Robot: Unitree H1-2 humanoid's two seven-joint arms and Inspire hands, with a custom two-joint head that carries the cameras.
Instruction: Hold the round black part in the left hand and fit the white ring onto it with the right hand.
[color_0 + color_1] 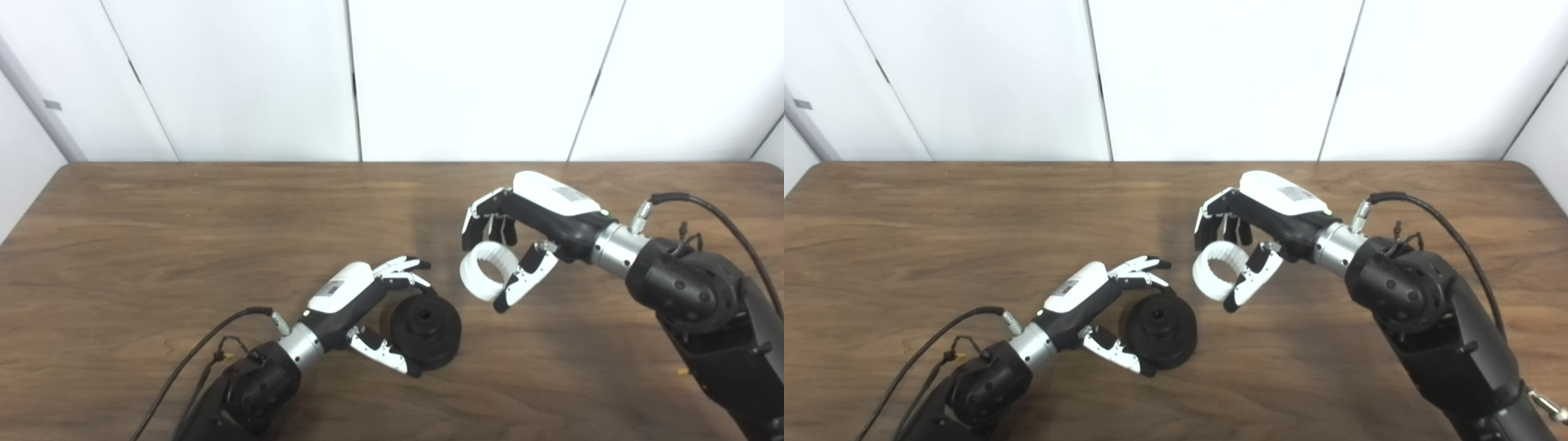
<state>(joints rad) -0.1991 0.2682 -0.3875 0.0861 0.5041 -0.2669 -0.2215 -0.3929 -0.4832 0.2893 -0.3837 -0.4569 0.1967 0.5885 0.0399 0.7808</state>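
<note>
We are working at a brown wooden table (184, 245) standing against a wall of white panels (245, 73), and both of our arms are coming in from the near edge. Our left hand (361, 306) is lying low near the front of the table, with its fingers (401, 269) curving over the far side of the round black part (427, 331) and the thumb (383, 354) pressing along the near side, so the hand is gripping the part from two sides. The black part is tilting with its face and centre hole turned up toward the cameras, and we cannot tell whether its lower edge is touching the wood. Our right hand (1255, 236) is hanging above the table further back and to the right, with its fingers curling down over the top of the white ring (1217, 269) and the thumb (1249, 278) bracing against its right side. The ring is sitting on edge in this hold, its opening facing down and left toward the black part, near it but apart from it
</note>
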